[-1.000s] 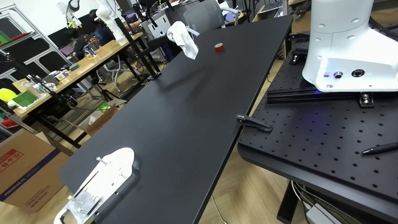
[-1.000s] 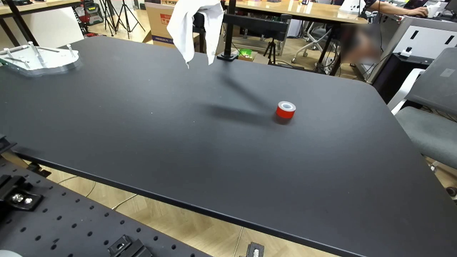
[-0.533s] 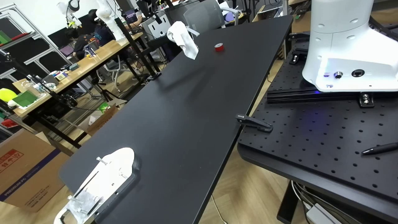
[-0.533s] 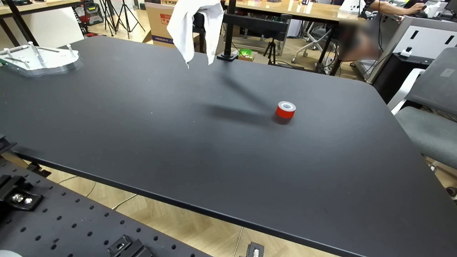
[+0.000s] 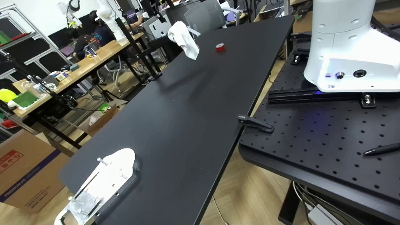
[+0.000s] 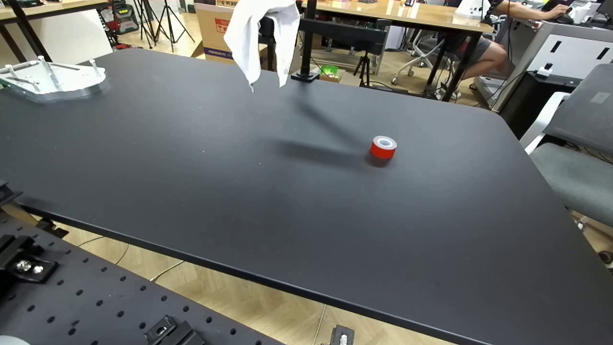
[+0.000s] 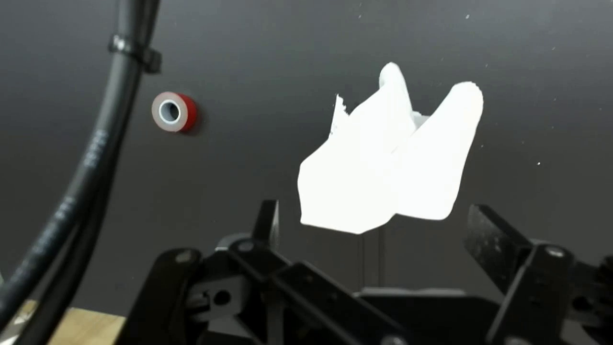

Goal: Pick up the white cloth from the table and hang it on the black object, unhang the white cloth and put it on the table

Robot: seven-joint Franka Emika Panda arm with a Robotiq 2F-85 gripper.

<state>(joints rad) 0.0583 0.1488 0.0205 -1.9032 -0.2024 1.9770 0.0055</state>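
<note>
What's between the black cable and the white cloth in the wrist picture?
In the wrist view, a red tape roll, then dark tabletop up to the white cloth.

A robotics lab; in an exterior view, a robot base (image 5: 350,47) sits upper right over a perforated plate (image 5: 307,143); another white arm (image 5: 109,21) stands upper left on a wooden bench (image 5: 106,52).

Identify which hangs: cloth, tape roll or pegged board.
The white cloth, over the black bar; the red tape roll and pegged board rest on the table.
</note>
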